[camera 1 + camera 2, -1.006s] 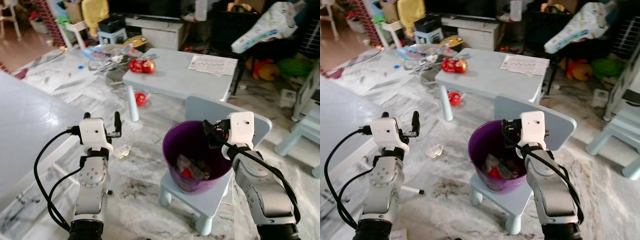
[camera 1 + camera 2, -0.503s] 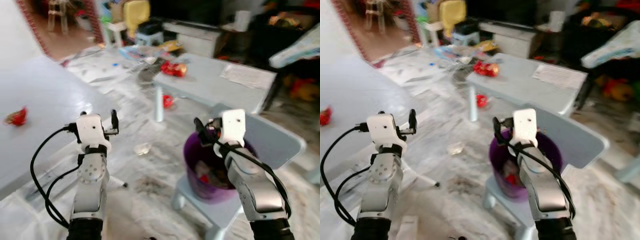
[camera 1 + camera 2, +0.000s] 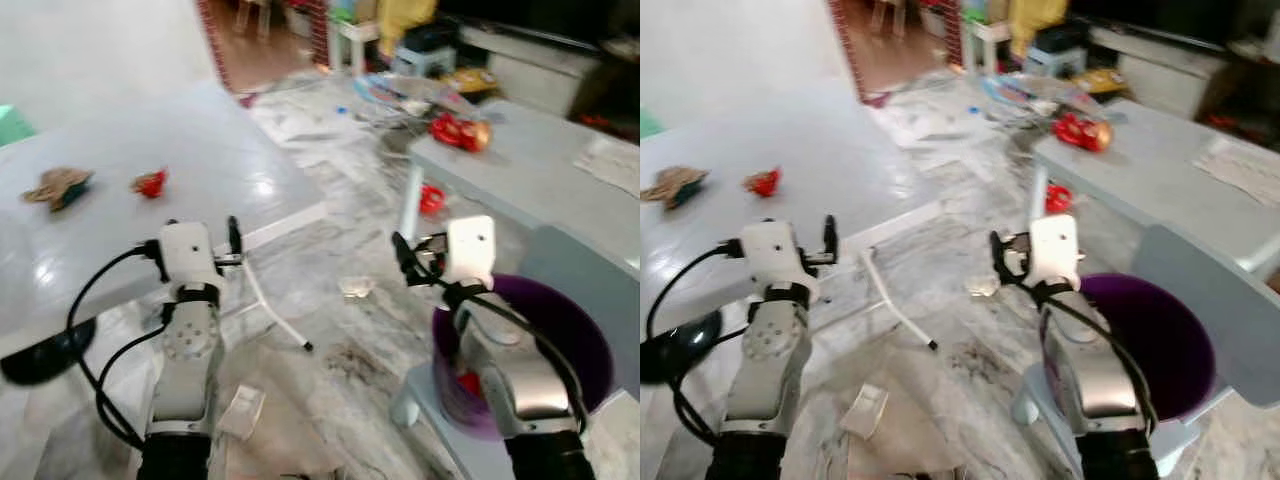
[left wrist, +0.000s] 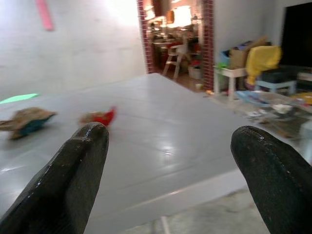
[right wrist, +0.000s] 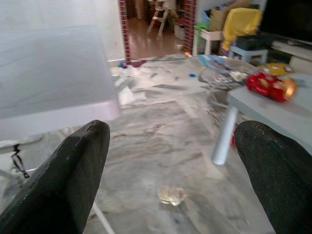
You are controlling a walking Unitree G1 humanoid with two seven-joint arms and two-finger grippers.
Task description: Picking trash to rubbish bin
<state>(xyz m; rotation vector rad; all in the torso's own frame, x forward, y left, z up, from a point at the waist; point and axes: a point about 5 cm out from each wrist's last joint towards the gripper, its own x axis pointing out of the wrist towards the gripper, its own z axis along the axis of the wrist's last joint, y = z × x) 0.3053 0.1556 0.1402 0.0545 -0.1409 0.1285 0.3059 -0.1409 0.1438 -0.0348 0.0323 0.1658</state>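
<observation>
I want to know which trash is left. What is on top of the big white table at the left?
On the white table lie a small red wrapper and a crumpled brown and teal piece. The near edge is partly covered by the left hand.

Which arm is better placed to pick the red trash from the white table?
Probably the left. The left gripper, jaws open, faces the white table, with the red trash ahead. The right gripper faces the floor near the purple bin.

Marbled grey floor (image 3: 330,330), a large white table (image 3: 150,215), a pale blue low table (image 3: 540,175); beyond, seemingly a brick-edged doorway (image 4: 146,36), blurred.
</observation>
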